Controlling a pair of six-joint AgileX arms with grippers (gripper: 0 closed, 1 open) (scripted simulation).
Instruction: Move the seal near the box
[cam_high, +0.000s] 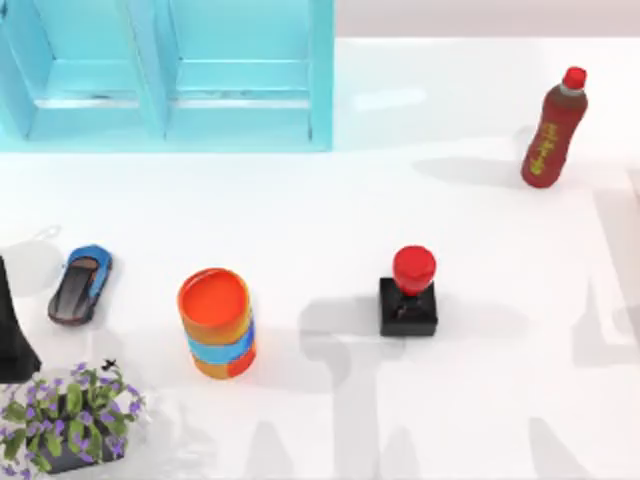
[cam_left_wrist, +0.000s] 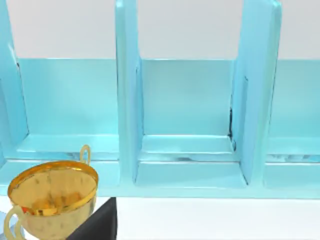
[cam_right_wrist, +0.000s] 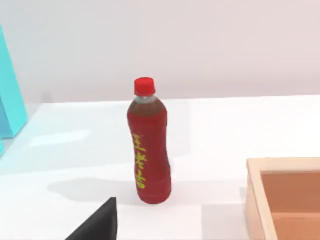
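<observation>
The seal (cam_high: 409, 293), a black square block with a glossy red knob, stands upright on the white table right of centre, and nothing touches it. The box (cam_right_wrist: 283, 199), an open wooden one, has a corner in the right wrist view, close to the red bottle (cam_right_wrist: 148, 150). A dark part of my left arm (cam_high: 12, 335) sits at the table's left edge, far from the seal. A dark piece of my left gripper (cam_left_wrist: 99, 224) edges into the left wrist view. A like piece of my right gripper (cam_right_wrist: 99, 224) does the same in the right wrist view.
A red bottle (cam_high: 553, 130) stands at the back right. An orange and blue can (cam_high: 217, 322) stands left of the seal, with a blue toy car (cam_high: 80, 285) and a potted plant (cam_high: 70, 417) farther left. A cyan shelf (cam_high: 170, 75) spans the back left, a gold cup (cam_left_wrist: 51, 200) before it.
</observation>
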